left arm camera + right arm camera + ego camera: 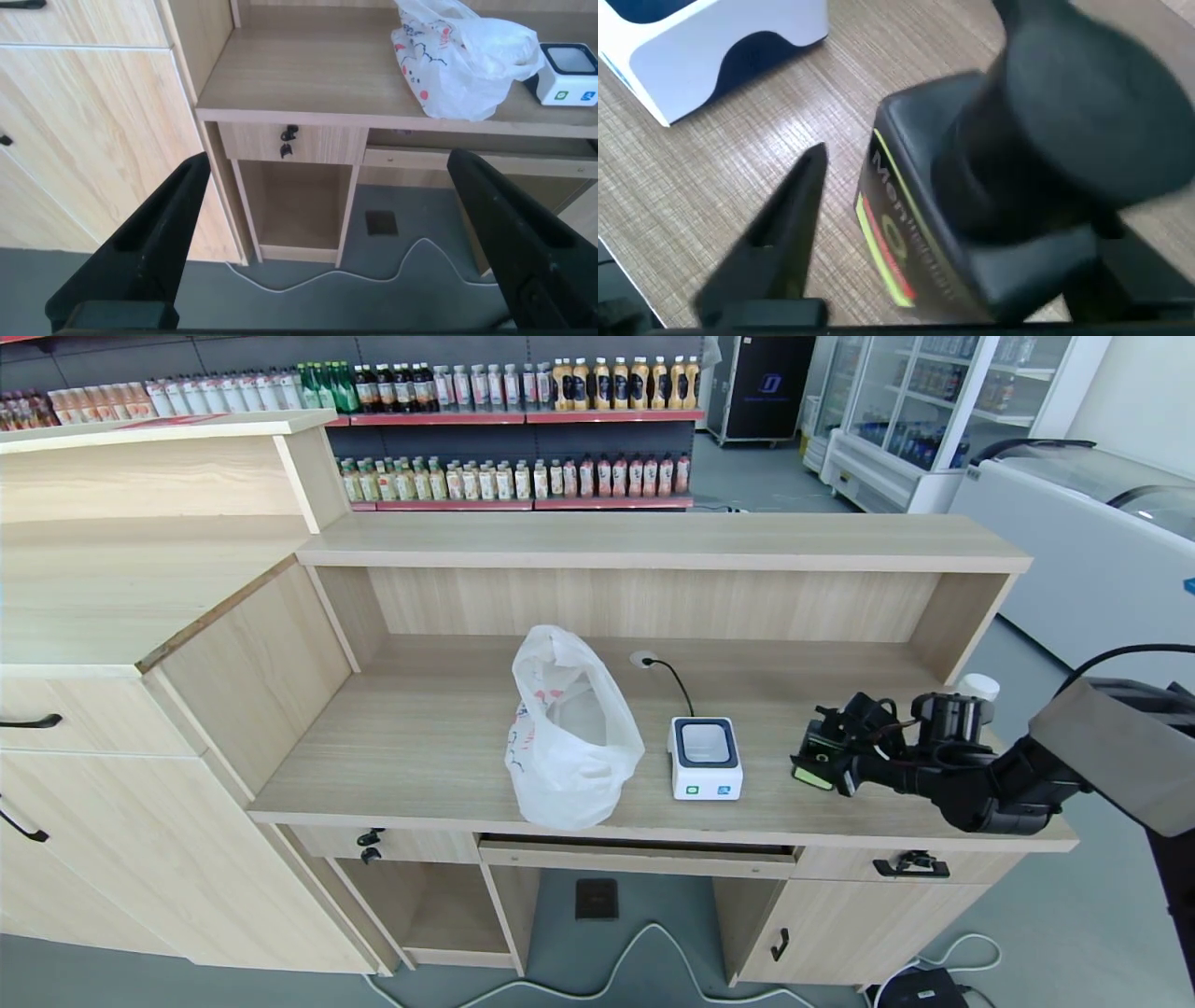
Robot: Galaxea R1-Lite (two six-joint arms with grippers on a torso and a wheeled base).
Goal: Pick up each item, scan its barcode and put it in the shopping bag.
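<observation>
A black bottle [924,215] with a round black cap and a green-striped label [812,772] stands at the right of the wooden counter [420,747]. My right gripper [826,751] is open and straddles it; one finger [775,243] stands a little apart from the bottle's side. The white barcode scanner [707,756] sits at the counter's middle, just left of this gripper. Left of the scanner stands the white plastic shopping bag [569,737], mouth upward. My left gripper [327,215] hangs open and empty, low in front of the counter's left end, with the bag [462,56] and scanner [570,70] beyond it.
A white-capped item [977,687] stands behind my right arm at the counter's right end. A raised shelf [653,541] runs over the back of the counter, and a taller cabinet [140,607] borders its left. The scanner's cable [674,683] runs to the back.
</observation>
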